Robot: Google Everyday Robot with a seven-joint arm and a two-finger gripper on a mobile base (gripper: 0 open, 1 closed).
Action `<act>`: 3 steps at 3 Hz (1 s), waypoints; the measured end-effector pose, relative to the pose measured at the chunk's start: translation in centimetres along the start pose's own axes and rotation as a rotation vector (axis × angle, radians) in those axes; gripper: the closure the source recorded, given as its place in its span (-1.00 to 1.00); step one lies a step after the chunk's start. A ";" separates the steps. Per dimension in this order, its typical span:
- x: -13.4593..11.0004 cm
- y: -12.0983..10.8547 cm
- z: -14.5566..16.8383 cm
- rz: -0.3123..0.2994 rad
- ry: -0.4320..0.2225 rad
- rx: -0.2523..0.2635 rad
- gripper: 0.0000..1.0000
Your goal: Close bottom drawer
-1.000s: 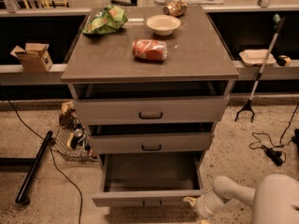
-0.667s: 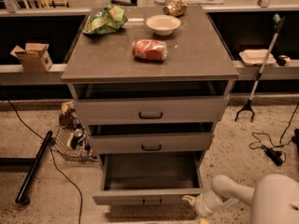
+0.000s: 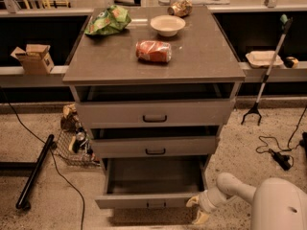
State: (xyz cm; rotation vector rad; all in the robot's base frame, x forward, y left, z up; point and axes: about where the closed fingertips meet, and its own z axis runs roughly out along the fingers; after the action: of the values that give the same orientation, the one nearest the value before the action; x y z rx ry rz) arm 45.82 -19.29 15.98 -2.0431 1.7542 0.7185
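The bottom drawer of the grey cabinet is pulled far out, its plain grey tray open to view and empty. Its slim front panel with a small dark centre handle sits near the bottom edge of the view. My gripper is at the right end of that front panel, low down, on a white arm coming in from the lower right. One yellowish fingertip is at the panel's right corner and another hangs below it. The fingers look spread, holding nothing.
The middle drawer and top drawer stand slightly out. On the cabinet top lie a red can, a white bowl and a green bag. A wire basket and black pole lie left.
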 end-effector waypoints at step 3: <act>1.8 -7.0 -1.0 0.010 0.040 0.168 -0.21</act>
State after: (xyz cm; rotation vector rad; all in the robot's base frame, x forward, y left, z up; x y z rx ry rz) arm 53.08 -20.14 15.30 -1.9506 1.7837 0.5174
